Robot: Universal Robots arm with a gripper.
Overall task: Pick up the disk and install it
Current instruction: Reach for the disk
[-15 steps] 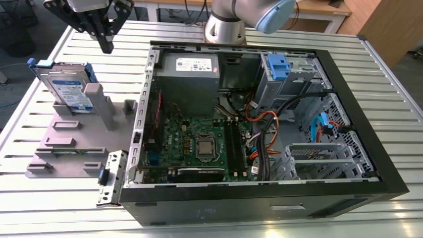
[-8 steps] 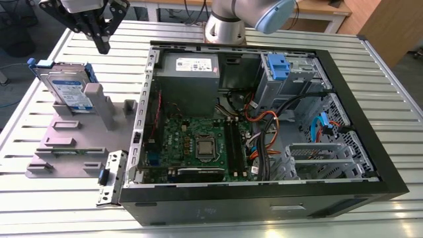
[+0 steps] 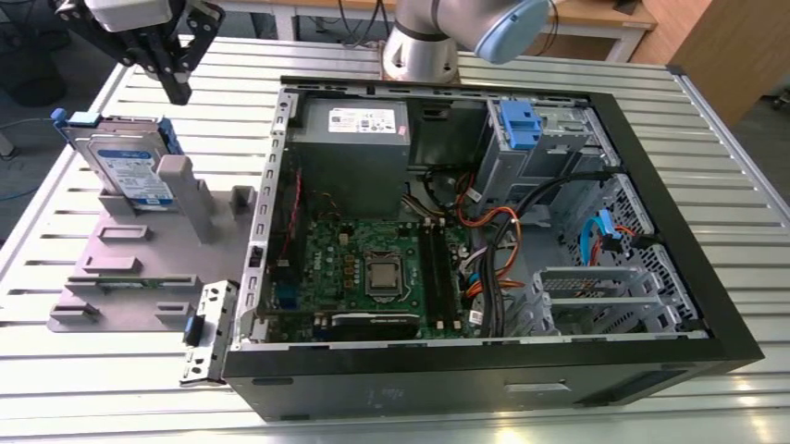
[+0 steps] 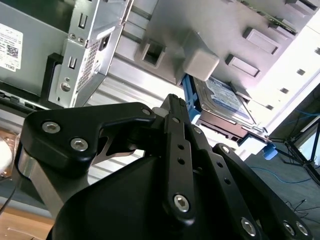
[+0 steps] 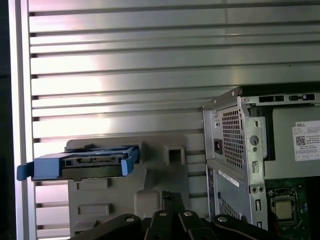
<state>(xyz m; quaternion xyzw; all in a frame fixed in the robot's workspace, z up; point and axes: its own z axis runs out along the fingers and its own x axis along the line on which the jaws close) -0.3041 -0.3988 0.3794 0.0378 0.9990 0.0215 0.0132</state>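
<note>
Slatted aluminium table runs under everything, with an open computer case lying on its side and a grey holder just beside it on the exterior view's left. Inside the case I can make out the motherboard, the grey power supply and a drive bay with a blue latch.

The disk stands on edge in that grey holder, label showing, blue carrier frame around it. In the first wrist view I see its thin edge with the blue frame ends sticking out.

My gripper hangs above the table, up and a little toward the case from the disk, well clear of it. Its fingers are pressed together and carry nothing.

I judge this to be the very start of the pickup: the disk is untouched in its holder and nothing is installed. Taking it calls for my fingers to part, line up across the disk's flat faces over its upper edge, and keep off the holder's posts.
</note>
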